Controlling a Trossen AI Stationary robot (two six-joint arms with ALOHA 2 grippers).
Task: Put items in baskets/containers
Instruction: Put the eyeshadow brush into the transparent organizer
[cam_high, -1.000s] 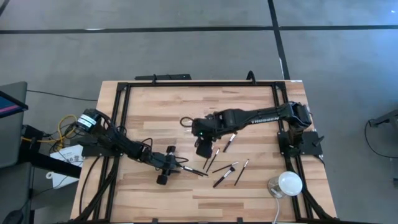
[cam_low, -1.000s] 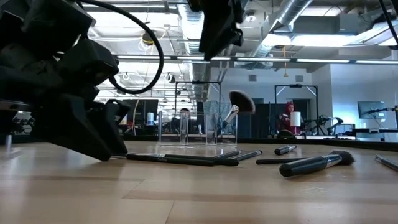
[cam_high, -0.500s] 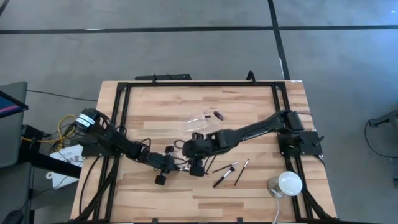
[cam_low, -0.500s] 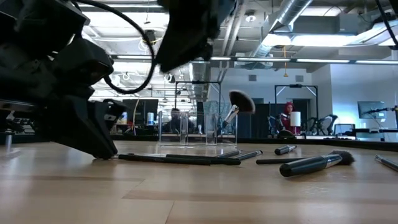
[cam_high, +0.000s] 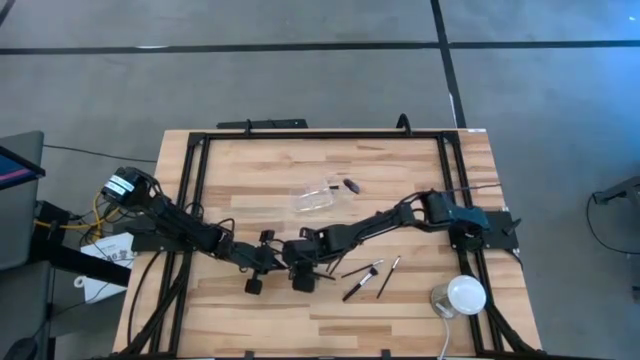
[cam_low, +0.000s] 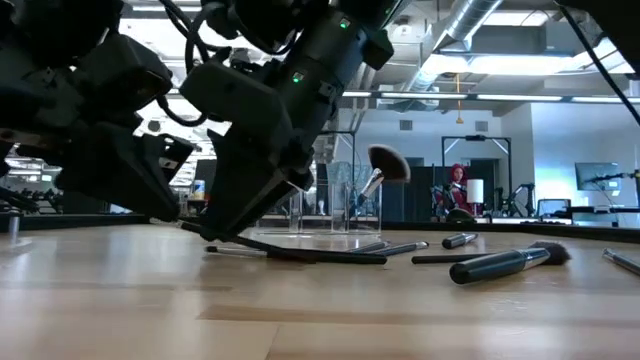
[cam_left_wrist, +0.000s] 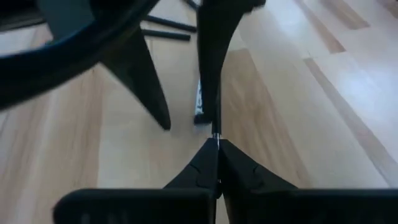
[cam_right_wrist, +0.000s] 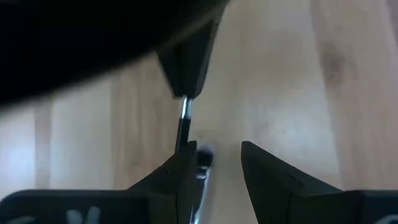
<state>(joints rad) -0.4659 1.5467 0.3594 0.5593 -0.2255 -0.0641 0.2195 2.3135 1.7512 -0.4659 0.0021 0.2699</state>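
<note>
Left gripper (cam_left_wrist: 216, 163) was clamped on a slim brush (cam_left_wrist: 209, 81); right gripper (cam_right_wrist: 214, 165), fingers apart around it, risked colliding.

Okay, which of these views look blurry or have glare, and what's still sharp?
Left wrist view: the near dark arm parts are smeared, the left gripper fairly sharp. Right wrist view: soft throughout, a brush near the right gripper. Low view: ceiling lights glare; the clear container stays crisp.
</note>
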